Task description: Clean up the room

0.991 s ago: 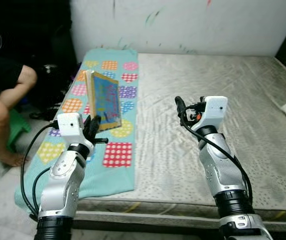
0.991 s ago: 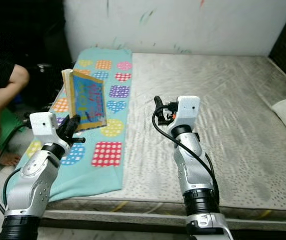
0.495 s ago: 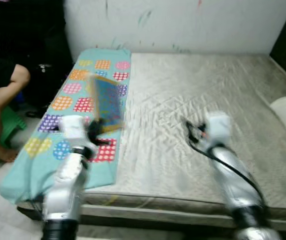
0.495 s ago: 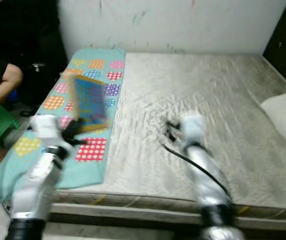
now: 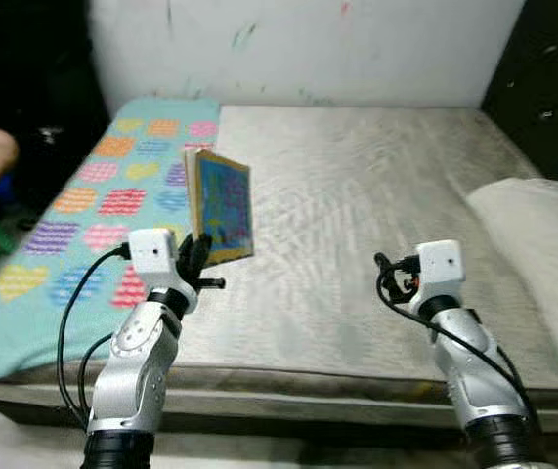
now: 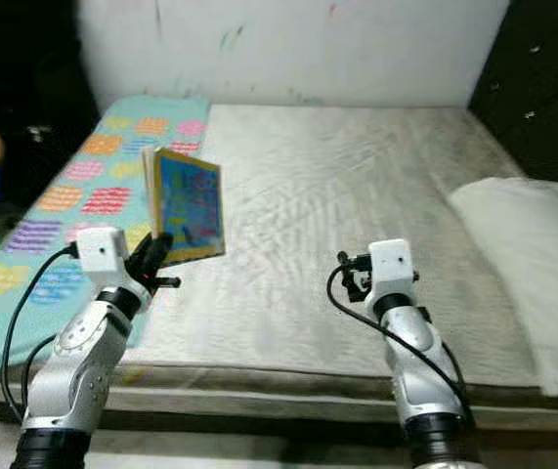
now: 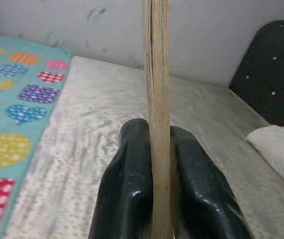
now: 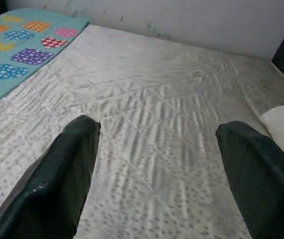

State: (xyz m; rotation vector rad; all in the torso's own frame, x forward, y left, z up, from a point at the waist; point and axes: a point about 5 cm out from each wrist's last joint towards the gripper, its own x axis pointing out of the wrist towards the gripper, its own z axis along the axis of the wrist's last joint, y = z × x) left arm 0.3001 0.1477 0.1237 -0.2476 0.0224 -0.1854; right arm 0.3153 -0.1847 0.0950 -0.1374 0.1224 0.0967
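The left gripper (image 7: 159, 169) is pinching a colourful picture book (image 5: 222, 203) upright by its lower edge, above the mattress (image 5: 357, 195) at about ten o'clock. It is probably light and stiff, though liable to pivot. The right gripper (image 8: 156, 164) is hovering with jaws wide, holding nothing.

Soft, even indoor light falls on the bed (image 5: 357, 195), brightest on the white wall (image 5: 308, 44) along the top of the frame. The upper left and right corners sink into deep shadow. The head pictures are slightly soft; the pillow (image 6: 523, 254) glares pale, almost washed out.
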